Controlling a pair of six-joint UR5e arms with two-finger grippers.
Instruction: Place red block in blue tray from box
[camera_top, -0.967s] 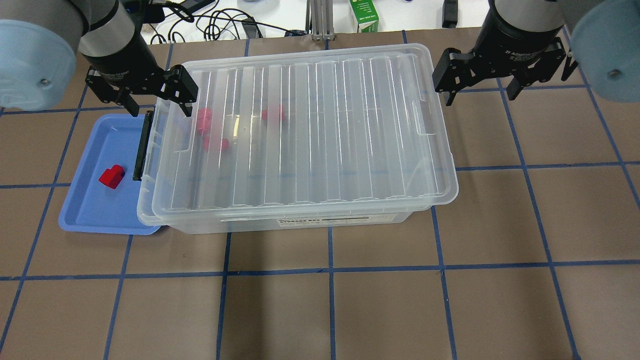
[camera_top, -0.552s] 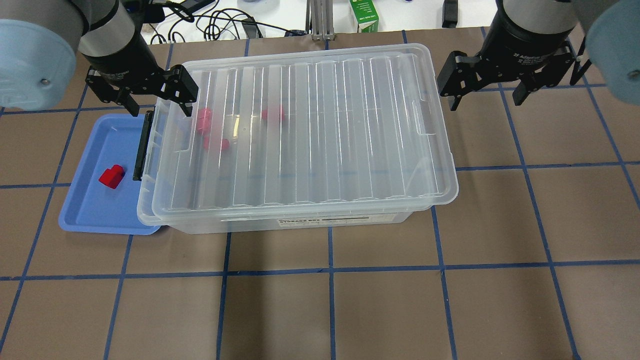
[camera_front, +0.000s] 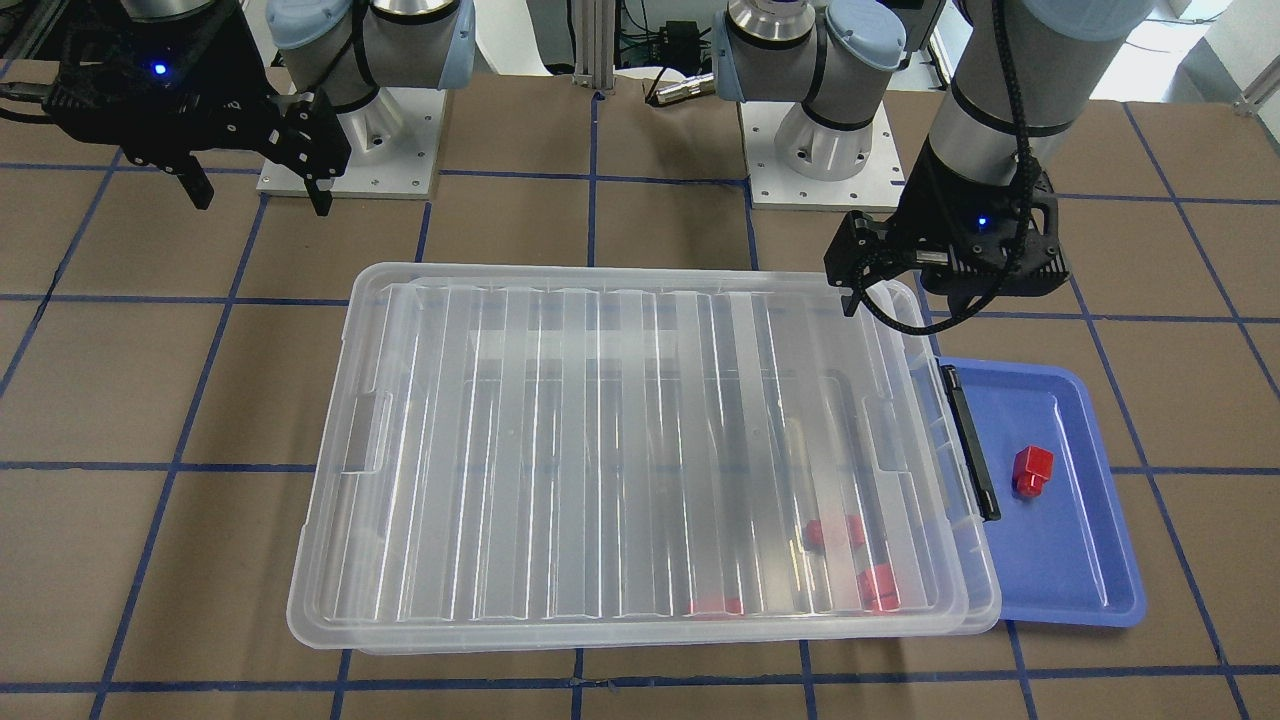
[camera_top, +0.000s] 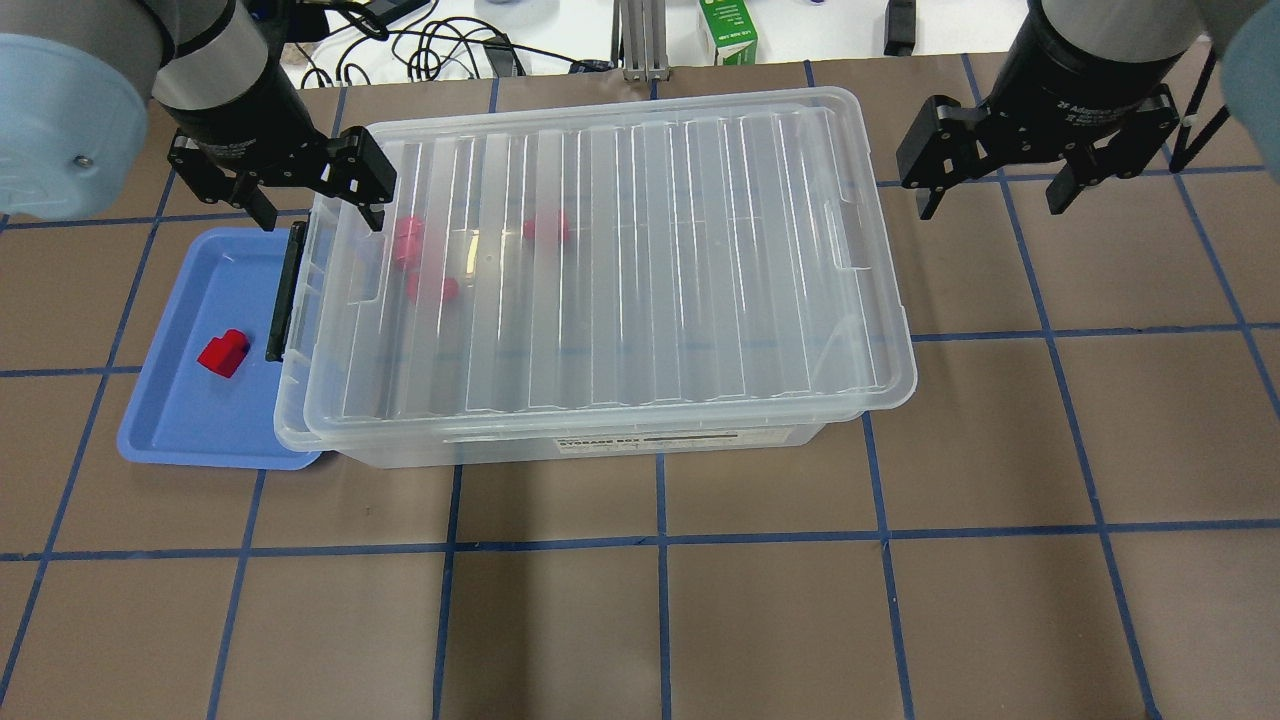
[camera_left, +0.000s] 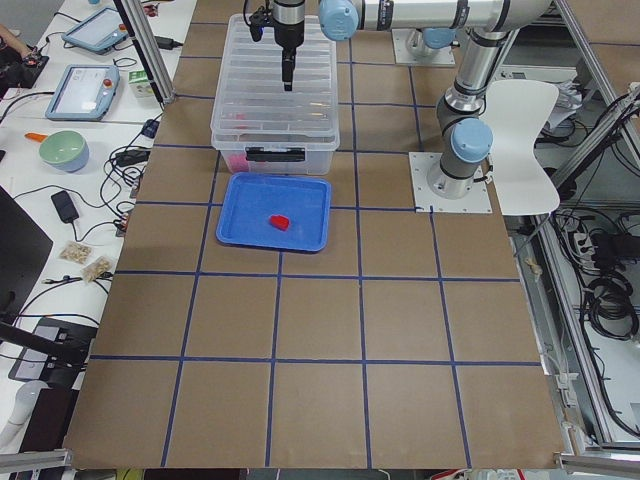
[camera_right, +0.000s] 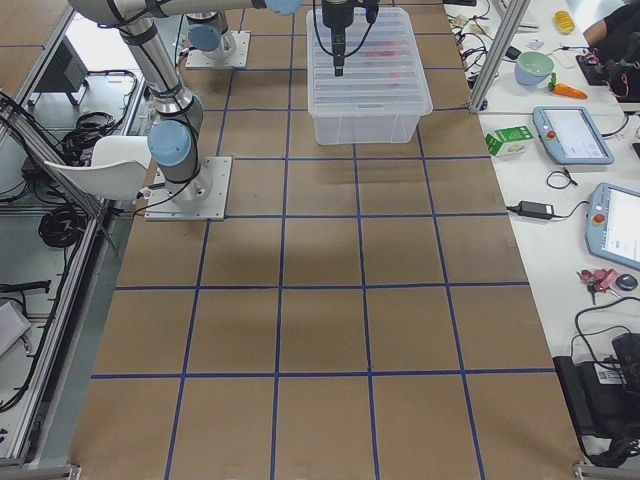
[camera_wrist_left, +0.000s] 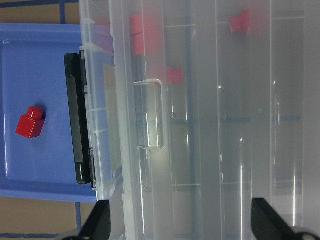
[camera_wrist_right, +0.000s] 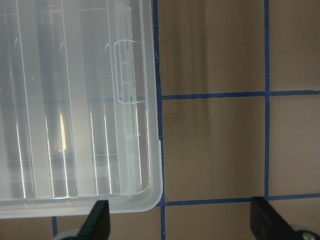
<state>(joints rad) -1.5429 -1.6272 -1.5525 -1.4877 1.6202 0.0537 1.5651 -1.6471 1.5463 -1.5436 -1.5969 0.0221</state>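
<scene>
The right gripper (camera_top: 992, 208), jaws apart, backs away upper right from the lidded box (camera_top: 600, 250); the left gripper (camera_top: 320, 220) hovers open. One red block (camera_top: 223, 352) lies in the blue tray (camera_top: 190, 425), left: delivery apparently done.

Bright even light, sharp focus; glare streaks on the box (camera_top: 640, 270).

colours & patterns

red block (camera_top: 223, 353) glossy red, in blue tray (camera_top: 190, 415) at 9 o'clock of box (camera_top: 500, 447). box clear, ribbed lid (camera_top: 700, 280), black latch (camera_top: 284, 292); other blocks (camera_top: 408, 242) show pinkish-red thru lid. table (camera_top: 760, 610) brown w/ blue tape grid.
</scene>
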